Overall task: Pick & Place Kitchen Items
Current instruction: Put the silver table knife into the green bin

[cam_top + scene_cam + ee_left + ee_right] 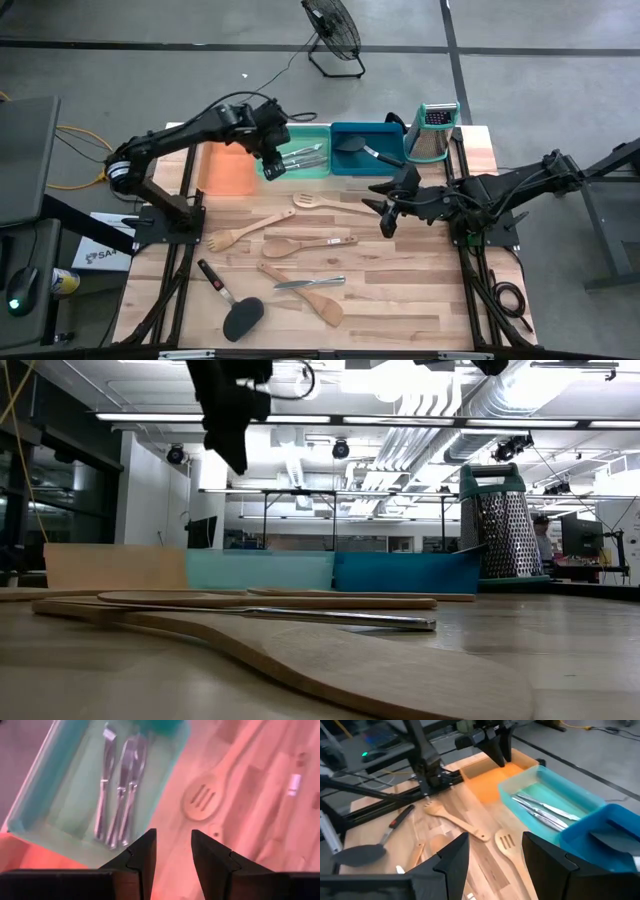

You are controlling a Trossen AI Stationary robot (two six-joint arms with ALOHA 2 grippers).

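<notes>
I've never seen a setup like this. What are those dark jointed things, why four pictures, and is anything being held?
The dark jointed things are two robot arms at a wooden table, each ending in a two-finger gripper. One picture looks straight down, one looks level across the tabletop, and two come from cameras on the arms' wrists.

The left gripper hangs over the near edge of the green tray, which holds silver cutlery. The right gripper hovers over the table near a slotted wooden spoon. Both are open and hold nothing.

Beside the green tray sit an orange tray and a blue tray holding a black turner, with a steel grater next to it. More wooden utensils, a knife and another black turner lie loose on the table.
</notes>
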